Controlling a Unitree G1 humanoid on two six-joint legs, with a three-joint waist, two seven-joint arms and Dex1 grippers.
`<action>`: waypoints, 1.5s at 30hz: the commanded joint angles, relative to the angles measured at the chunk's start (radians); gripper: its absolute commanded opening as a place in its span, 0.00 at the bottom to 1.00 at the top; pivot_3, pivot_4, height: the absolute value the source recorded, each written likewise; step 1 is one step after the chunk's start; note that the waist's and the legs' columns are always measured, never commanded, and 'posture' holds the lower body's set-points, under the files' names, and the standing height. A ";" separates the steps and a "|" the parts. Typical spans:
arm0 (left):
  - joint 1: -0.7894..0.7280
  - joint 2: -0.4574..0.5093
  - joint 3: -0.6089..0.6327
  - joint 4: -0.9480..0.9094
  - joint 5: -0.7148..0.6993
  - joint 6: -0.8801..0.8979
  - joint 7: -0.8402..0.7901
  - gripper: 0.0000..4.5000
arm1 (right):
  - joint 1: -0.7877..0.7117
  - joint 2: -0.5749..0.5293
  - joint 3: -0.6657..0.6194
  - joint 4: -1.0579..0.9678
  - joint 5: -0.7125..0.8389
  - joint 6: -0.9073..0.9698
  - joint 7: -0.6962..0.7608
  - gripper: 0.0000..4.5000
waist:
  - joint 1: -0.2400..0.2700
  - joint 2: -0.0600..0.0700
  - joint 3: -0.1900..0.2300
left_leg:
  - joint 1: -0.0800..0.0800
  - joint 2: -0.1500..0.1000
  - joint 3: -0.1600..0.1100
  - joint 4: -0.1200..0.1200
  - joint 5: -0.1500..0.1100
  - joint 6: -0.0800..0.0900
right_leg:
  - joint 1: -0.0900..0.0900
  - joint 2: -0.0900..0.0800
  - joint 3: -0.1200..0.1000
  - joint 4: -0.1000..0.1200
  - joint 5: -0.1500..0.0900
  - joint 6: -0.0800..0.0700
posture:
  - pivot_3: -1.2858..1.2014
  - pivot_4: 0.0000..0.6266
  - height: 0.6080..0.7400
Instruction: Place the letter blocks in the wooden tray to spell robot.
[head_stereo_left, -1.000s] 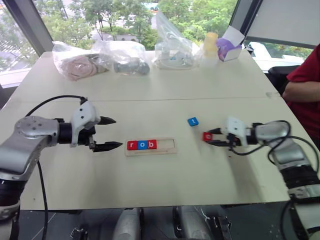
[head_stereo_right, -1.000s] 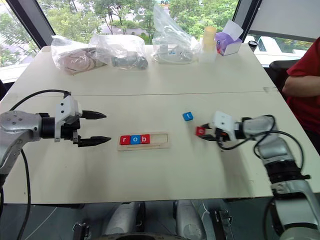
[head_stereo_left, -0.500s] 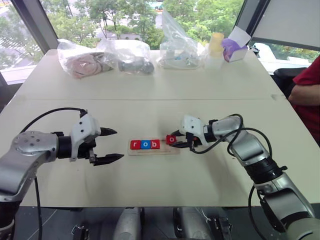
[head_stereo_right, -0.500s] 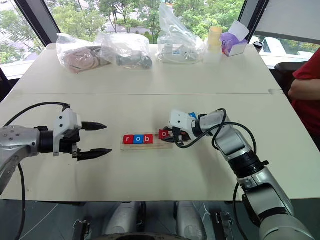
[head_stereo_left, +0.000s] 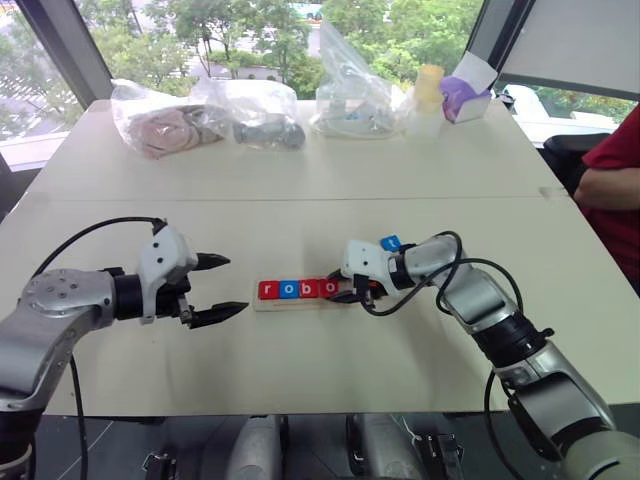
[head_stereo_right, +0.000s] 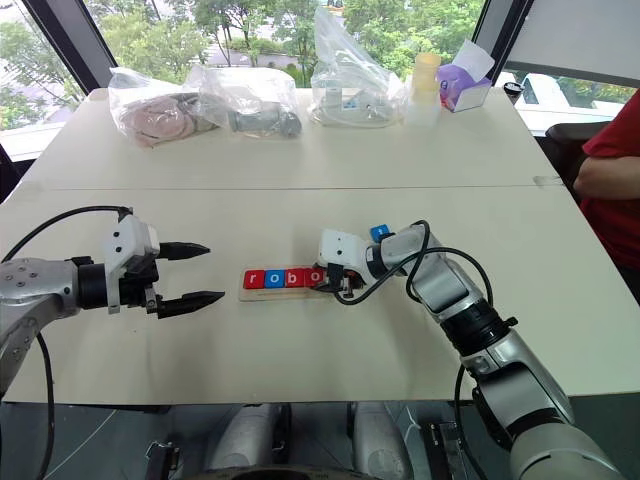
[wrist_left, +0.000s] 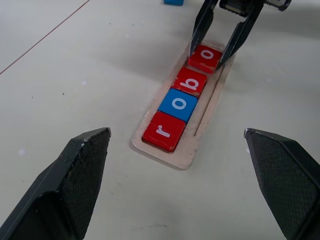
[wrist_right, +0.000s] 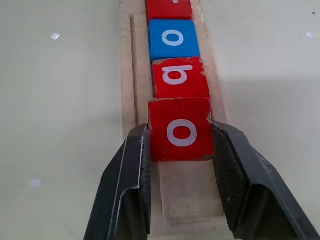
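**A:** What has changed since a second ago?

**B:** The right gripper (wrist_right: 181, 150) has travelled leftward across the pale desk (head_stereo_left: 300, 200), from beside the small blue square tile with a white t (head_stereo_left: 390, 243) to the long, narrow tray of light wood (wrist_left: 207, 117). The red square tile with a white o (wrist_right: 181, 131) that it was carrying is now at the fourth place in the tray. The left gripper (head_stereo_left: 222, 289) has hardly shifted.

**A:** Take it from the left, then.

**B:** The left gripper hovers above the desk just beside the tray's left end, its jaws spread wide with nothing between them. Next comes the tray, lying lengthwise. In it sit a red square tile with a white r (wrist_left: 164, 131), a blue square tile with a white o (wrist_left: 179, 104) and a red square tile with a white b (wrist_left: 190, 81), touching edge to edge.

**A:** And the fourth?

**B:** The red o tile lies right against the b, and the right gripper's jaws are clamped on its two opposite edges. The fifth place, at the tray's right end, is bare wood.

**A:** Where is the last letter?

**B:** The blue t tile rests on the desk just behind the right arm, apart from the tray.

**A:** Anything further back?

**B:** Clear plastic bags (head_stereo_left: 250, 110) along the far edge, and a person's red sleeve (head_stereo_left: 615, 170) at the right.
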 joint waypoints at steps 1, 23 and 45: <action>-0.014 -0.004 0.023 -0.010 -0.007 -0.016 0.007 1.00 | -0.017 0.017 0.001 -0.014 -0.002 -0.018 -0.006 0.25 | 0.000 0.000 0.000 | 0.000 0.000 0.000 0.000 0.000 0.000 | 0.000 0.000 0.000 0.000 0.000 0.000 | 0.52 0.24 1.00; -0.023 -0.026 -0.002 -0.023 -0.003 -0.014 0.024 1.00 | -0.017 0.005 -0.016 -0.009 -0.011 -0.039 0.002 0.68 | 0.000 0.000 0.000 | 0.000 0.000 0.000 0.000 0.000 0.000 | 0.000 0.000 0.000 0.000 0.000 0.000 | 0.52 0.24 1.00; -0.056 -0.029 -0.034 0.005 0.011 -0.026 0.014 1.00 | 0.133 -0.047 -0.116 -0.272 0.059 0.101 -0.101 0.99 | -0.002 0.000 0.000 | 0.000 0.000 0.000 0.000 0.000 0.000 | 0.000 0.000 0.000 0.000 0.000 0.000 | 0.52 0.24 1.00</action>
